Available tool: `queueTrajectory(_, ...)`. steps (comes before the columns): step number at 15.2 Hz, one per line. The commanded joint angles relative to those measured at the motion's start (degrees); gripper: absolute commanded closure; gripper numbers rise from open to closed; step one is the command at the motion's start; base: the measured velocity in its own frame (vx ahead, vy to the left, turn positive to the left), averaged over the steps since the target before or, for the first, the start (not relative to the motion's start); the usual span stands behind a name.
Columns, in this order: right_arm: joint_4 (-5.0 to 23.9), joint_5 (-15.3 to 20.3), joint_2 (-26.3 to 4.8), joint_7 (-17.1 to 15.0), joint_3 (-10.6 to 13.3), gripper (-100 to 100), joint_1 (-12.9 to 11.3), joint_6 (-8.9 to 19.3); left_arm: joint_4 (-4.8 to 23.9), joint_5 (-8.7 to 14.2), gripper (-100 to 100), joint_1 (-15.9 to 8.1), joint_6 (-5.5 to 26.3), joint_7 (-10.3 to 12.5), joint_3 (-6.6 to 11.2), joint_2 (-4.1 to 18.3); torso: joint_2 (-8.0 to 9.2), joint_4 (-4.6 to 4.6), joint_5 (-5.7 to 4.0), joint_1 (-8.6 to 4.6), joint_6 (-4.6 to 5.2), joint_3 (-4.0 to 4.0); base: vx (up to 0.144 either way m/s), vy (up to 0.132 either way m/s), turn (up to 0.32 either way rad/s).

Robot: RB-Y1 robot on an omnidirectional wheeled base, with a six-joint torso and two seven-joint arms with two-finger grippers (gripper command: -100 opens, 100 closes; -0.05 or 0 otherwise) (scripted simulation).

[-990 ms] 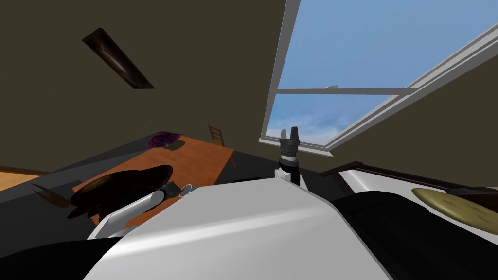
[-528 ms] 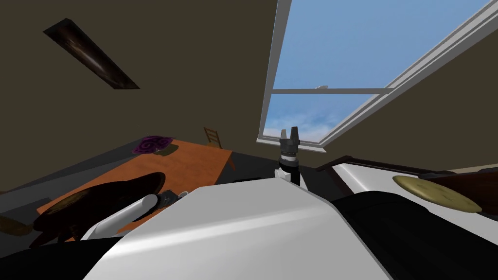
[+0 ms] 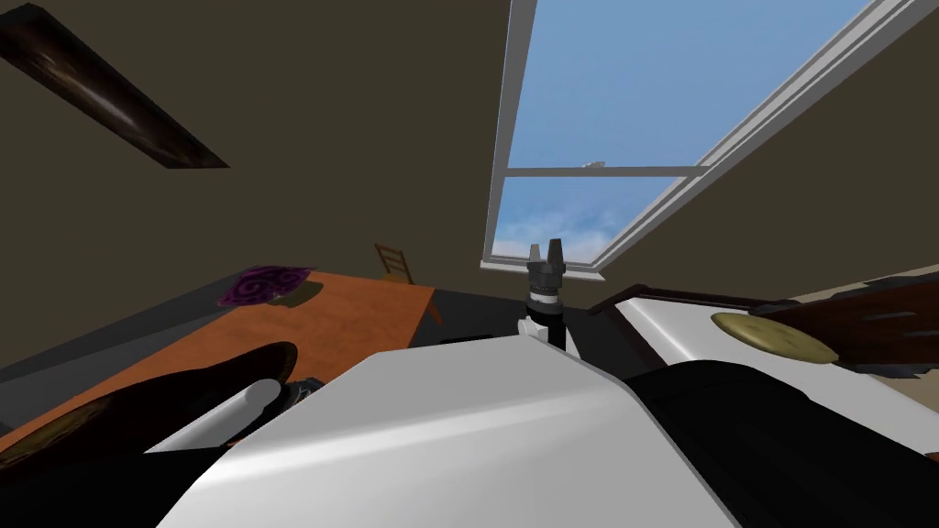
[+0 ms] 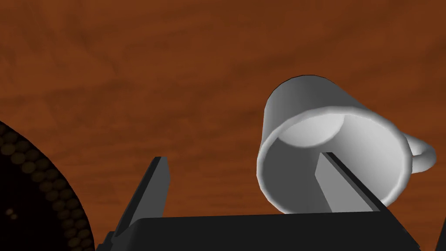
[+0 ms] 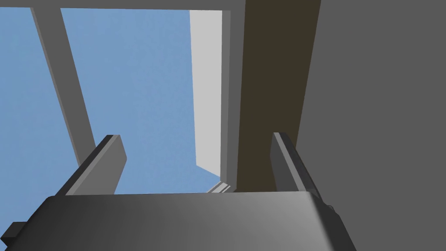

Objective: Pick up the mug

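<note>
A plain white mug (image 4: 335,130) stands on the brown wooden table (image 4: 174,65), seen from above with its mouth facing my left hand and its handle (image 4: 424,152) on the far side from the gripper's middle. My left gripper (image 4: 242,157) is open just over it. One finger (image 4: 344,183) reaches across the mug's mouth and the other finger (image 4: 150,191) stands over bare table, so the near wall of the mug lies between them. In the head view my left forearm (image 3: 215,417) lies low over the table. My right gripper (image 3: 545,249) is held up by the window, open and empty.
A dark dotted object (image 4: 35,196) lies close beside the left gripper, also seen as a dark mass (image 3: 174,399). A purple thing (image 3: 261,284) sits at the table's far end, a chair (image 3: 392,261) behind it. A white counter (image 3: 674,335) with an olive disc (image 3: 775,336) is at the right.
The whole head view has swung, table and window drifting left: my own move. My left forearm and its hand have slipped lower behind the chest's edge. The right arm holds its pose.
</note>
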Motion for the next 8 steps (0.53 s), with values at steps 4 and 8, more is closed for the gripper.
queueTrajectory(4, 0.0, 0.0, 0.0, 0.0, 0.0, 0, 0.0, 0.0, 2.98, 2.78, -100, 0.72, 5.33, 0.56, 1.68, 0.23, -0.01, 0.0, -0.01, -0.05, 0.0, 0.0, 0.03, 0.037, -0.118)
queueTrajectory(8, 0.0, 0.0, 0.0, 0.0, 0.0, 0, 0.0, 0.0, 5.7, 5.07, -100, 1.17, 9.54, 1.09, 3.03, 0.49, 0.02, 0.01, 0.0, -0.01, 0.0, 0.01, 0.019, 0.045, -0.116)
